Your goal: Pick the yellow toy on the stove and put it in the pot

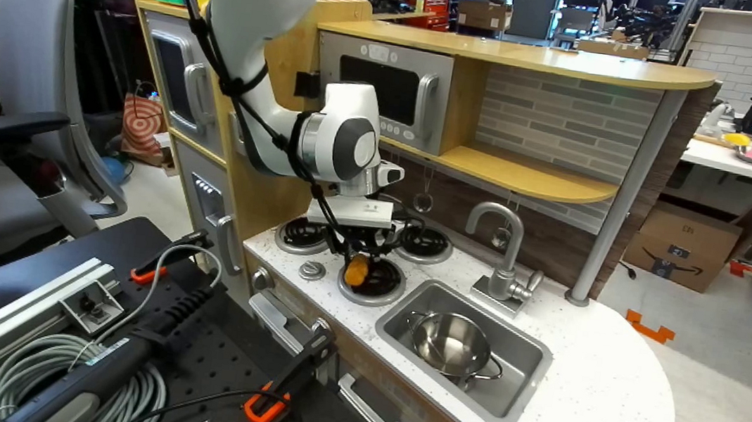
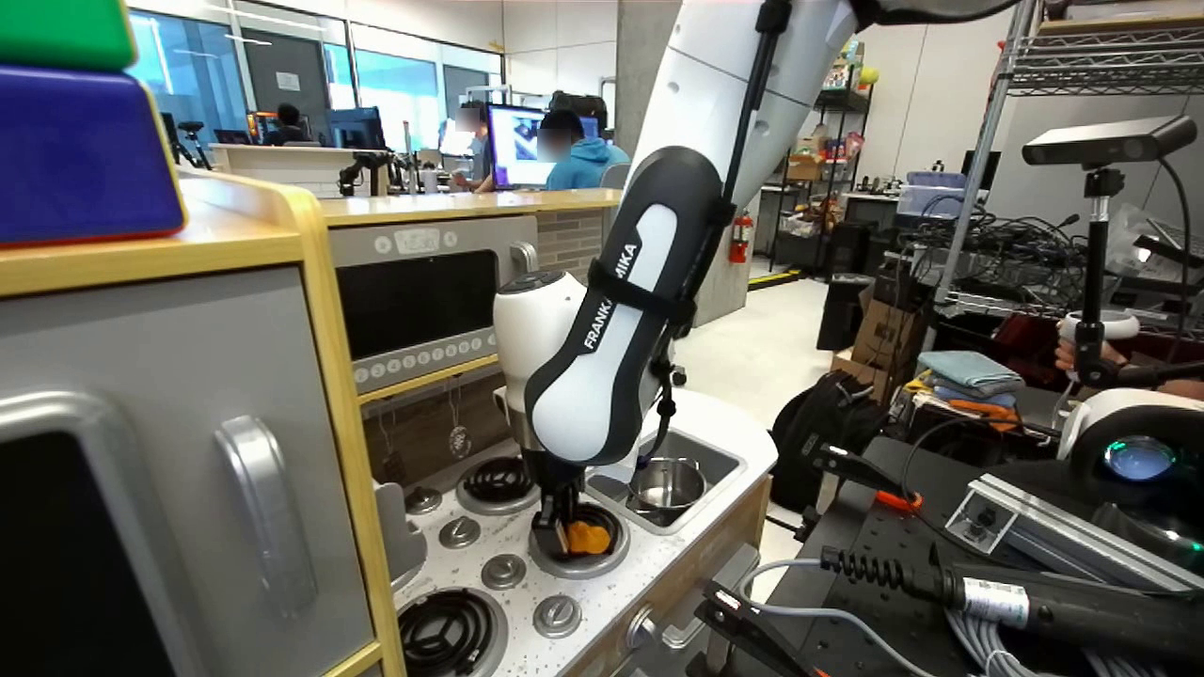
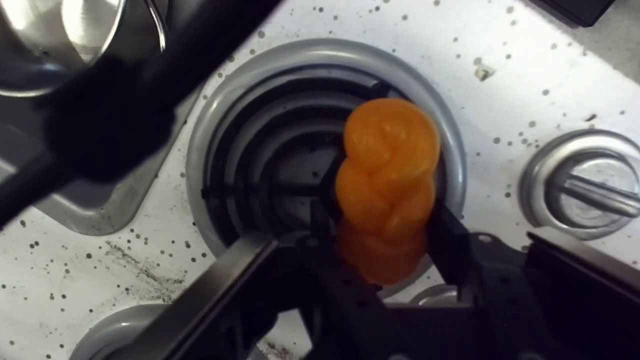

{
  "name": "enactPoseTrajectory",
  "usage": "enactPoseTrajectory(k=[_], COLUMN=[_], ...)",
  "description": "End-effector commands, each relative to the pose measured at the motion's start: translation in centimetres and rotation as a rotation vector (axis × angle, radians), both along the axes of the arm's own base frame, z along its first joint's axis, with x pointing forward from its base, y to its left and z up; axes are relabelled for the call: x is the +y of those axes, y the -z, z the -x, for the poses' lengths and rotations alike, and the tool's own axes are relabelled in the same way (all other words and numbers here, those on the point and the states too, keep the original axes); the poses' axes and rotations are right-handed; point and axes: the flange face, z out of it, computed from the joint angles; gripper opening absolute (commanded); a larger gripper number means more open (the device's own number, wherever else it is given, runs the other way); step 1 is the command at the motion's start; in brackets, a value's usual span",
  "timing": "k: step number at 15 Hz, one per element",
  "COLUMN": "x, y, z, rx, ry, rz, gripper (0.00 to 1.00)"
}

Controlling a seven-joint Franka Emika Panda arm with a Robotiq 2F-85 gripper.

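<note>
The yellow toy [image 3: 387,165], rounded and orange, is at a black burner of the stove [image 3: 500,100], near its silver ring. It shows in both exterior views [image 1: 356,271] [image 2: 589,539]. My gripper [image 3: 384,212] points down with one finger against each side of the toy, closing on it. The toy's lower end is shaded between the fingers. I cannot tell whether the toy still touches the burner. The gripper also shows in an exterior view [image 2: 562,528]. The shiny silver pot [image 1: 451,343] stands in the sink beside that burner; its edge shows in the wrist view [image 3: 107,30].
The steel sink [image 1: 525,391] has a raised rim, with a grey faucet [image 1: 509,254] behind it. A shelf with a toy microwave [image 1: 382,91] overhangs the back of the stove. A tall cabinet [image 2: 188,376] stands at one end. Knobs [image 2: 557,616] line the stove.
</note>
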Motion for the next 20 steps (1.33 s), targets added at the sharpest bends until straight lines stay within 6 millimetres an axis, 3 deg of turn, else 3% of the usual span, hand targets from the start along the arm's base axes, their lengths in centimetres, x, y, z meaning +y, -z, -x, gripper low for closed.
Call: enactPoseTrajectory(k=[1,6,8,12,16,20], x=[-3.1,-9.1,-12.0,-15.0,-16.1,-17.3], y=[-3.7,-9.1,-10.2,-7.7,-3.8,-1.3], z=[-0.8,-2.5,-3.4,-3.1,-2.4,-3.0], rx=[-0.023,-0.102,-0.108,-0.059,-0.029,-0.037], ry=[0.085,0.267,0.344,0.427,0.497,0.603], rz=[-0.065,-0.135,-0.134,-0.058,0.003,0.031], gripper=[0.18,0.18,0.18,0.18,0.18,0.18])
